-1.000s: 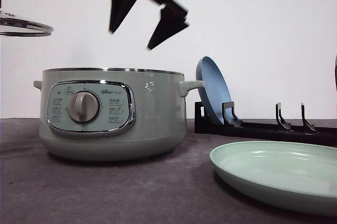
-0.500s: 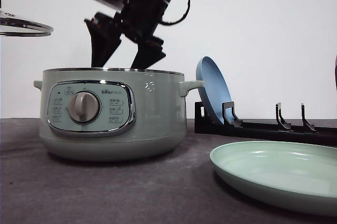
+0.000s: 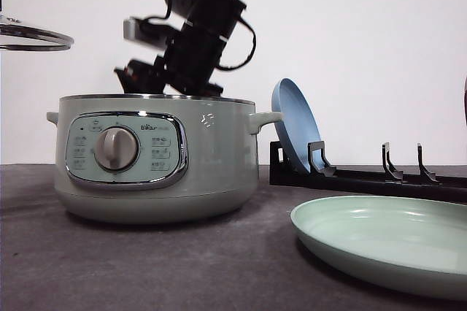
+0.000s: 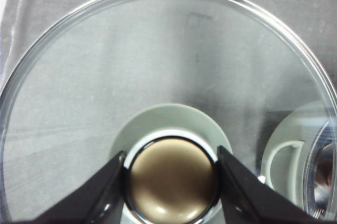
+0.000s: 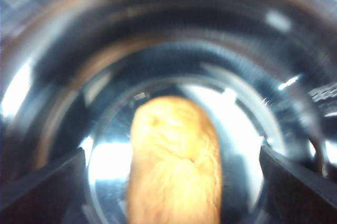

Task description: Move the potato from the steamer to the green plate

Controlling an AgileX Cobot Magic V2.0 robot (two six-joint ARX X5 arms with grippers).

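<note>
The sage-green steamer (image 3: 157, 158) stands lidless at centre left of the table. My right arm (image 3: 197, 41) reaches down into it from above, and the rim hides the fingertips. Inside the shiny pot (image 5: 63, 77) lies the orange-brown potato (image 5: 174, 166). My right gripper (image 5: 171, 187) is open, one finger on each side of the potato and well apart from it. The pale green plate (image 3: 379, 242) lies at the front right. My left gripper (image 4: 171, 182) is shut on the knob of the glass lid (image 4: 158, 50), held high at the far left (image 3: 33, 36).
A blue plate (image 3: 292, 125) stands on edge in a black rack (image 3: 365, 176) behind the green plate. A white wall with sockets closes off the back. Under the lid I see the grey table and one steamer handle (image 4: 284, 166).
My right arm has come down from above the steamer, and its fingers have sunk below the rim. The lid and left gripper have stayed still.
</note>
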